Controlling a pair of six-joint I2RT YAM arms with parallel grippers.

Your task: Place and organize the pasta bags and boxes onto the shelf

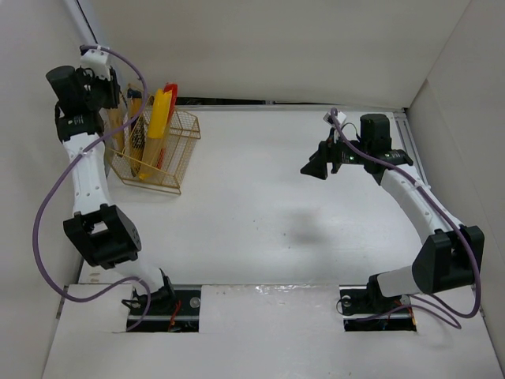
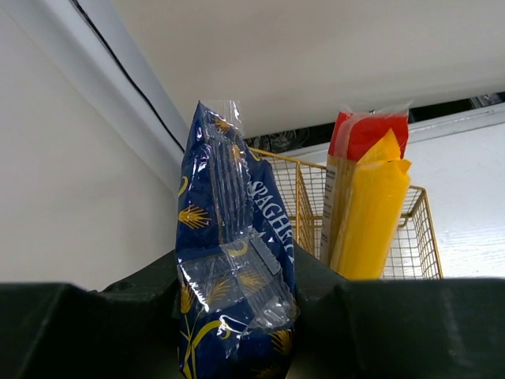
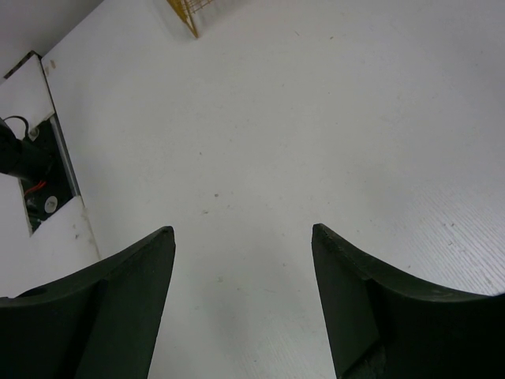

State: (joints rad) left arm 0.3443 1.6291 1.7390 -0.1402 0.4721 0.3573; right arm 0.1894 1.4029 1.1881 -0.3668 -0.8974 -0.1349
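Left gripper (image 2: 237, 304) jaws are clamped on the blue-ended spaghetti pack (image 2: 225, 221), in the left end of the basket (image 2: 414, 237) at the far left corner. Right gripper (image 3: 243, 292) gapes wide, holding nothing.

One legible marking is showing, in the left wrist view: white capital letters reading "SPAGH" are running lengthwise along the dark blue end of the spaghetti pack (image 2: 229, 268), and the rest of the word is disappearing into the creased film. Gold wheat-ear emblems are appearing on the same blue film without lettering. A pale printed panel is showing on the side of the red-topped pack (image 2: 364, 133), its print too small to read. The other views are showing nothing legible.
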